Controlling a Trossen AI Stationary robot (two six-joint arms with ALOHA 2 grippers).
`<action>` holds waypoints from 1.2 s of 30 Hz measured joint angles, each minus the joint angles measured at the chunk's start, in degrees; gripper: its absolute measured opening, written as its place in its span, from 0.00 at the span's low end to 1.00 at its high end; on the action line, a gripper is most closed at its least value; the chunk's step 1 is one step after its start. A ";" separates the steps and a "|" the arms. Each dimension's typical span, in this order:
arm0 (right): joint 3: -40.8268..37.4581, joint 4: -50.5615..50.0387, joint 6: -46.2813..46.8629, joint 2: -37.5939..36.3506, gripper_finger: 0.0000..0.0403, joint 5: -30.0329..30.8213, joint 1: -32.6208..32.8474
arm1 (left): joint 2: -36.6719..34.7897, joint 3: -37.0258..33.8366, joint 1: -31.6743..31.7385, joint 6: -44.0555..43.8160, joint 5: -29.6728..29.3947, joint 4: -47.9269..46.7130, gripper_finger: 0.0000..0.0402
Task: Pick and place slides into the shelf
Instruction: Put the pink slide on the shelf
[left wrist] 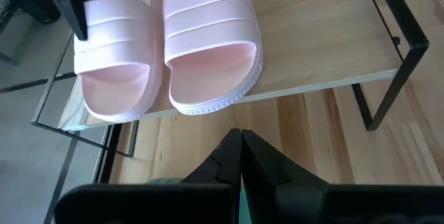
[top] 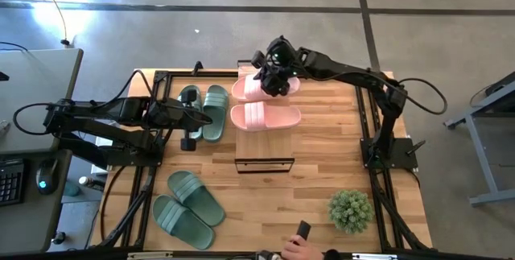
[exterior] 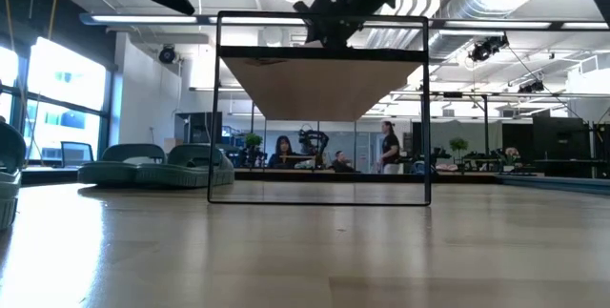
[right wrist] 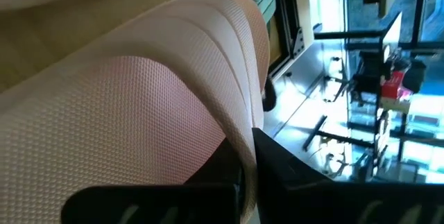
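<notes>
Pink slides [top: 265,116]: side by side on the shelf [left wrist: 326,44].
Right tool [top: 275,80]: pinched one pink slide's strap [right wrist: 208,71].
Left tool [left wrist: 241,156]: pressed together.

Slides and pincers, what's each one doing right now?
Far pink slide: on the shelf top, right pincer shut on it.
Near pink slide: flat on the shelf, free.
Left pincer: shut, empty.
Far green slides: on the table, untouched.
Near green slides: on the table, untouched.

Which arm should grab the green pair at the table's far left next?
Left. Its pincer hangs beside that green pair, shut and empty, while the right pincer is at the far pink slide on the shelf.
</notes>
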 joint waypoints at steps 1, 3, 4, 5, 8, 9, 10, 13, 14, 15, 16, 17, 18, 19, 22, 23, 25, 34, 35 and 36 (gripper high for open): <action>0.00 0.06 0.82 0.09 0.00 -0.02 -0.02 | -0.02 0.00 0.00 0.00 0.00 0.04 0.00; 0.00 0.08 2.19 0.09 0.00 -0.05 -0.03 | 0.00 0.00 0.00 -0.02 0.08 -0.02 0.00; 0.00 0.04 2.91 0.09 0.00 -0.07 -0.01 | 0.00 0.00 0.00 -0.04 0.09 -0.01 0.00; 0.00 -0.08 3.47 0.09 0.00 -0.18 -0.01 | -0.02 0.00 0.01 -0.04 0.09 0.02 0.00; 0.00 -0.59 5.24 0.09 0.00 -0.49 -0.01 | 0.00 0.00 0.00 -0.02 0.09 0.00 0.00; 0.00 -0.85 5.67 0.09 0.00 -0.50 -0.01 | 0.00 0.00 0.02 -0.02 0.07 -0.01 0.00; 0.00 -1.35 5.70 0.09 0.00 -0.53 -0.01 | 0.00 0.00 0.00 0.00 0.08 -0.03 0.00; 0.00 -3.40 4.99 0.09 0.00 -0.66 -0.04 | 0.00 0.00 0.00 0.02 0.07 -0.03 0.00; 0.00 -3.68 4.79 0.11 0.00 -0.88 -0.06 | 0.00 0.00 0.00 0.06 0.08 -0.03 0.00; 0.00 -3.79 4.77 0.09 0.00 -1.14 -0.10 | 0.00 0.00 0.02 0.31 0.07 -0.03 0.00; 0.00 -3.79 4.76 0.11 0.00 -1.33 -0.10 | 0.00 0.00 0.00 0.38 0.06 -0.03 0.00; 0.00 -3.79 4.71 0.09 0.00 -1.50 -0.10 | 0.00 0.00 0.00 0.41 0.04 -0.03 0.00; 0.00 -3.79 4.65 0.11 0.00 -1.72 -0.10 | 0.00 0.00 0.01 0.45 0.06 -0.03 0.00; 0.00 -3.79 4.64 0.09 0.00 -2.07 -0.11 | 0.00 0.00 0.00 0.47 0.04 -0.03 0.00; 0.00 -3.77 4.63 0.09 0.00 -3.30 -0.17 | 0.00 0.00 0.00 0.48 0.04 -0.03 0.00; 0.00 -3.79 4.63 0.09 0.00 -3.63 -0.16 | 0.00 0.00 0.00 0.46 0.04 -0.03 0.00; 0.00 -3.77 4.63 0.09 0.00 -4.24 -0.15 | 0.00 0.00 0.00 0.46 0.04 -0.03 0.00; 0.00 -3.25 5.51 0.10 0.16 -4.82 -0.42 | 0.00 0.00 0.00 0.46 0.04 0.00 0.00; 0.00 -2.72 6.11 0.09 0.18 -4.94 -0.52 | 0.00 0.00 0.00 0.46 0.04 0.00 0.00; 0.00 -2.11 6.55 0.09 0.20 -4.98 -0.54 | 0.00 0.00 0.00 0.46 0.04 0.00 0.00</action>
